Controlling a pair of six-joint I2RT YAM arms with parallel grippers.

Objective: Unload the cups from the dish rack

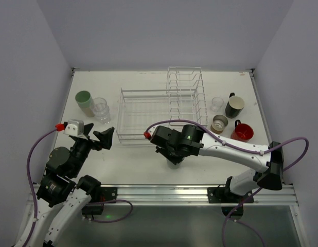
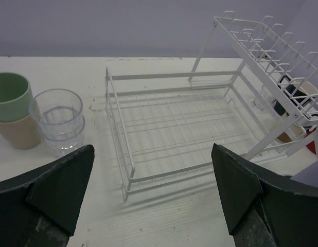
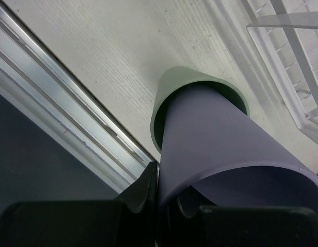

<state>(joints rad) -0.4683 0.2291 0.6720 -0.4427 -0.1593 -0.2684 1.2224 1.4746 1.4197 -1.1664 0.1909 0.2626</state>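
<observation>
The white wire dish rack (image 1: 148, 91) stands mid-table, and no cup shows in its basket (image 2: 169, 76). My right gripper (image 1: 175, 154) is low over the table in front of the rack, shut on the rim of a lavender tumbler (image 3: 215, 134). That tumbler is tilted and nested in a pale green tumbler (image 3: 166, 98) standing on the table. My left gripper (image 1: 92, 135) hangs open and holds nothing, left of the rack's near corner (image 2: 154, 190). Left of the rack, a green tumbler (image 2: 10, 95) sits in a beige one (image 2: 17, 131), beside stacked clear glasses (image 2: 58, 118).
Right of the rack stand a clear glass (image 1: 217, 104), a black mug (image 1: 234, 106), a small tan cup (image 1: 219, 123) and a red mug (image 1: 243, 131). The metal rail (image 3: 71, 113) at the table's near edge runs close beside the nested tumblers.
</observation>
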